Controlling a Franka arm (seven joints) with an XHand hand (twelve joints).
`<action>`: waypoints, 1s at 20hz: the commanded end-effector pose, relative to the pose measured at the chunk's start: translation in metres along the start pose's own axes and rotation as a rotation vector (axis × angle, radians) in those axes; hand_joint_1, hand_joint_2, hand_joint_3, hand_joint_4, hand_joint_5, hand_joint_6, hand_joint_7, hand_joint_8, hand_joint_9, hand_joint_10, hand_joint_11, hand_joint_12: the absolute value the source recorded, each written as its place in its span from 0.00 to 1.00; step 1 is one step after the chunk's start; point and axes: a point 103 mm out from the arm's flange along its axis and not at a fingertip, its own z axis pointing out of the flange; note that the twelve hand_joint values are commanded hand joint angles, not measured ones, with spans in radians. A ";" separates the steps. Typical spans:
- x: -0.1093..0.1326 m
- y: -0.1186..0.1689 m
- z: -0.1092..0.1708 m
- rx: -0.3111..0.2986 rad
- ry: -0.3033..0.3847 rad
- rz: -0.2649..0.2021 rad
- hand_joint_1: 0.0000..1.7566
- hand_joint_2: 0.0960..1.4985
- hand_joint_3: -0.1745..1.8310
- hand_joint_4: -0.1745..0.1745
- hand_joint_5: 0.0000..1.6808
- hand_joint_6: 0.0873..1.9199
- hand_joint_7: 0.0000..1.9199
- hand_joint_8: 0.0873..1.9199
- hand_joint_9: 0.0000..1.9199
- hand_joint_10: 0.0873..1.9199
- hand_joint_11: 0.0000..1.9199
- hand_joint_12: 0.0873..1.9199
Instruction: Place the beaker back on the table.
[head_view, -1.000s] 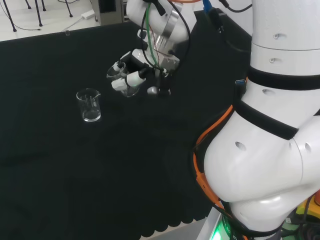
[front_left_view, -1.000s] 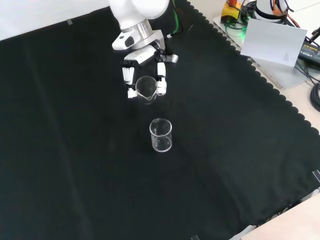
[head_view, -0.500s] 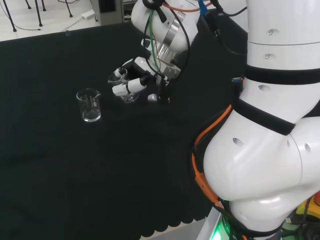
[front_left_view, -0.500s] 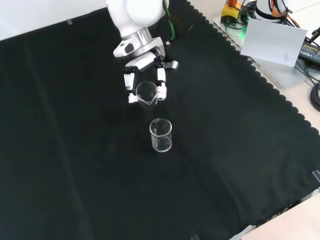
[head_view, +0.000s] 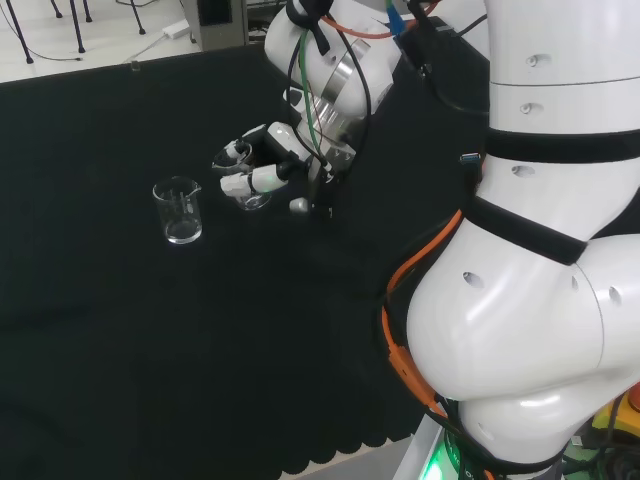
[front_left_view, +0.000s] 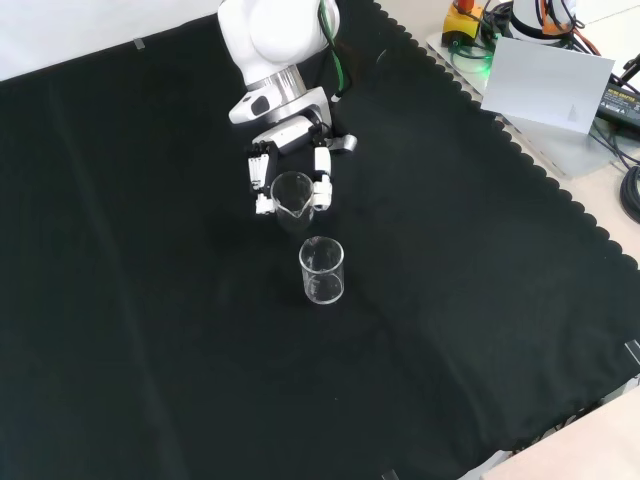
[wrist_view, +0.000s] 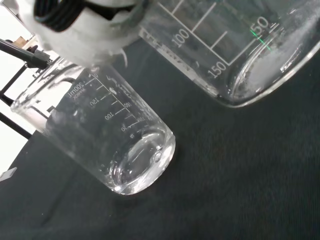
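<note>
**Beaker low over the cloth, not yet released**

The beaker (front_left_view: 291, 192) is grasped between the curled fingers of the hand (front_left_view: 290, 165) and is carried tilted, low above the black cloth (front_left_view: 150, 330) — whether its base touches cannot be told. Setting down and letting go are judged to remain. A second beaker (front_left_view: 321, 270) stands near, just in front in the front view, apart from the held one. Open cloth lies on the other sides — the scalloped edges are well away.
</note>
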 end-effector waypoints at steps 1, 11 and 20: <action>-0.003 0.004 0.011 -0.016 0.021 -0.008 0.67 0.66 0.00 0.51 0.89 0.01 0.86 0.00 0.75 0.14 0.61 0.42; -0.007 0.008 0.024 0.000 0.032 -0.001 0.67 0.66 0.00 0.49 0.89 0.01 0.85 0.00 0.75 0.13 0.61 0.42; -0.013 0.007 0.032 0.011 0.036 0.016 0.67 0.66 0.00 0.49 0.89 0.01 0.84 0.00 0.75 0.13 0.61 0.42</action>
